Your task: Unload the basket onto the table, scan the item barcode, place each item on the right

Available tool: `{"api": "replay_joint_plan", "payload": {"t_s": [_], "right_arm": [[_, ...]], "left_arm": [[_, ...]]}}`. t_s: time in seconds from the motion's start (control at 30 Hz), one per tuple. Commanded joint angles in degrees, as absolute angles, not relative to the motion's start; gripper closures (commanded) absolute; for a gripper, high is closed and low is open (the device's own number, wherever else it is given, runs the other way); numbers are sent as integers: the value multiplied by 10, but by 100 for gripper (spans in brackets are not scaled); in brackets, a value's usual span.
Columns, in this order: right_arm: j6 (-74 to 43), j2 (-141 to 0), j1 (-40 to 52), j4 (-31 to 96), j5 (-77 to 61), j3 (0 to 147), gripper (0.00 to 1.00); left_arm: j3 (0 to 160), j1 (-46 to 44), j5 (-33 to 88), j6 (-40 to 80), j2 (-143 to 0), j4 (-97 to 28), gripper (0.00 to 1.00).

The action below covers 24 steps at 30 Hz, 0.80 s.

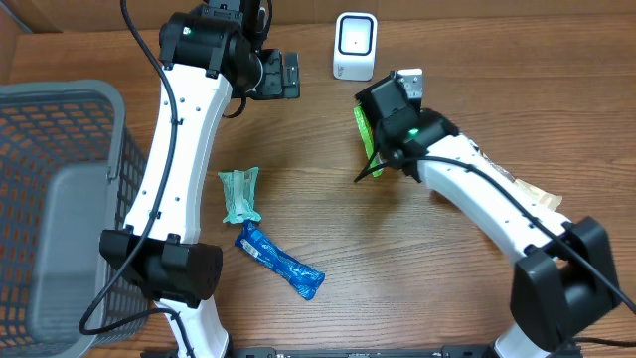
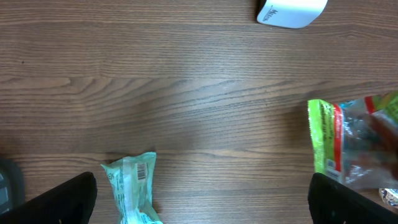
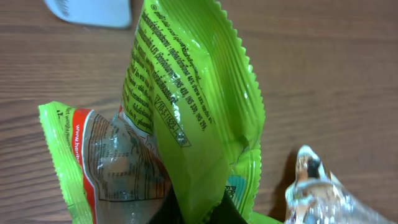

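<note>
Near edge: blue packet [image 1: 279, 261] flat on table [image 1: 328, 224], teal packet [image 1: 239, 193] just behind it, both between arm bases. Grey basket [image 1: 60, 199] fills left edge. Mid table bare wood, room to move. Clear wrapper [image 3: 320, 186] beside right arm. Right gripper [image 3: 196, 211] clenched on green snack bag [image 3: 186, 112], bag crumpled, small print facing wrist camera. Farther: white scanner [image 1: 355, 47] at far edge, near bag, not touching. Left gripper [image 1: 283, 76] released wide, holding nothing, left of scanner, well apart from bag.
</note>
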State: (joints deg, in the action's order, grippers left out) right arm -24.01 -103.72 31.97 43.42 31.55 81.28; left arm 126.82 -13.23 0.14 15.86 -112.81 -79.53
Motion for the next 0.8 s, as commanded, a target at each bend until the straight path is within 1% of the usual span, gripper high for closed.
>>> {"api": "replay_joint_plan", "payload": {"t_s": [0.0, 0.07, 0.13, 0.33, 0.43, 0.6, 0.7, 0.77], "right_arm": [[-355, -1045, 336, 444, 401, 814, 96], [-395, -1045, 345, 458, 435, 814, 96], [-422, -1045, 355, 471, 503, 814, 96], [-415, -1046, 362, 470, 674, 814, 96], [-329, -1053, 348, 439, 679, 814, 96], [-240, -1086, 306, 381, 679, 814, 96], [-134, -1115, 283, 318, 673, 814, 96], [-31, -1131, 275, 275, 629, 814, 96]], "left_arm": [[1279, -131, -2, 148, -1117, -795, 0], [1279, -131, -2, 148, -1117, -795, 0], [1279, -131, -2, 148, -1117, -795, 0], [1279, -131, -2, 148, -1117, -795, 0], [1279, -131, -2, 148, -1117, -795, 0], [1279, -131, -2, 148, -1117, -795, 1], [1279, -131, -2, 148, -1117, -795, 0], [1279, -131, -2, 148, -1117, -795, 0]]}}
